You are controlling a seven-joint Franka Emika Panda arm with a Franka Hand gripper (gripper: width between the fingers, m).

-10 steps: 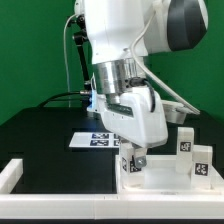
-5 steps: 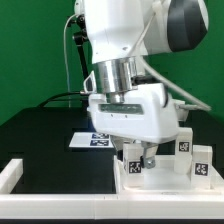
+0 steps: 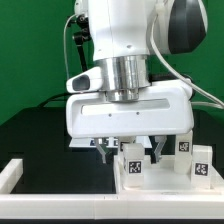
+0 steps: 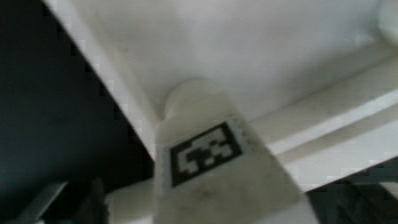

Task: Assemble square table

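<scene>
A white tagged leg stands upright on the white square panel near its corner on the exterior view's left. My gripper hangs right over this leg, broadside to the camera. Its dark fingers stand apart on either side of the leg and look open. In the wrist view the leg fills the middle with its tag showing, the panel lies behind it, and my gripper straddles it. Two more legs stand on the panel at the exterior view's right.
The marker board lies on the black table behind my hand, mostly hidden. The low white border wall runs along the front and the exterior view's left. Cables hang behind the arm.
My hand has turned about its vertical axis from narrow side to broadside over the leg. The fingers now stand apart from the leg. The leg has stayed upright in place.
</scene>
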